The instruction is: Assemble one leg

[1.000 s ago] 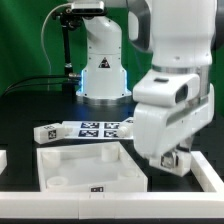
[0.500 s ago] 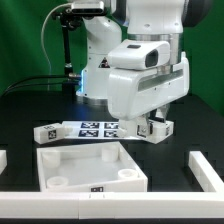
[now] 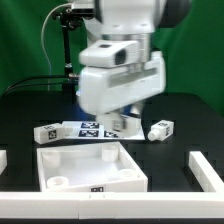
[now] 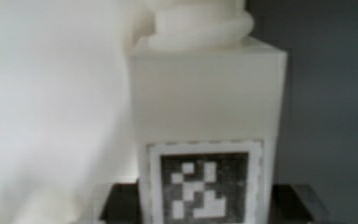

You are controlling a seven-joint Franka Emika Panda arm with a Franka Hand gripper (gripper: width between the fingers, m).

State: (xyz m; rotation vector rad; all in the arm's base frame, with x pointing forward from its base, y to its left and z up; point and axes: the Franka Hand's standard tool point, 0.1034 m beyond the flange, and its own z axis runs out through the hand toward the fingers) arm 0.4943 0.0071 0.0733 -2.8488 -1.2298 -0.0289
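My gripper (image 3: 121, 125) is shut on a leg (image 4: 202, 110), a stubby white block with a black-and-white tag and a round peg at its far end. In the wrist view the dark fingertips (image 4: 130, 203) clamp it at the tagged end. In the exterior view the gripper hangs low under the arm's white hand, just behind the white square tray (image 3: 60, 160), and the held leg is mostly hidden. A second leg (image 3: 160, 129) lies on the table to the exterior view's right. A third leg (image 3: 46, 132) lies at the left end of the marker board (image 3: 92, 127).
A white part (image 3: 206, 167) lies at the exterior view's right and another (image 3: 3, 158) at its left edge. A long white strip (image 3: 110, 196) runs along the front. The robot base (image 3: 100, 80) stands behind the marker board.
The arm has swung from the front right to the exterior view's middle with the leg in its grip, and now hangs behind the tray. The leg on the right has come into view.
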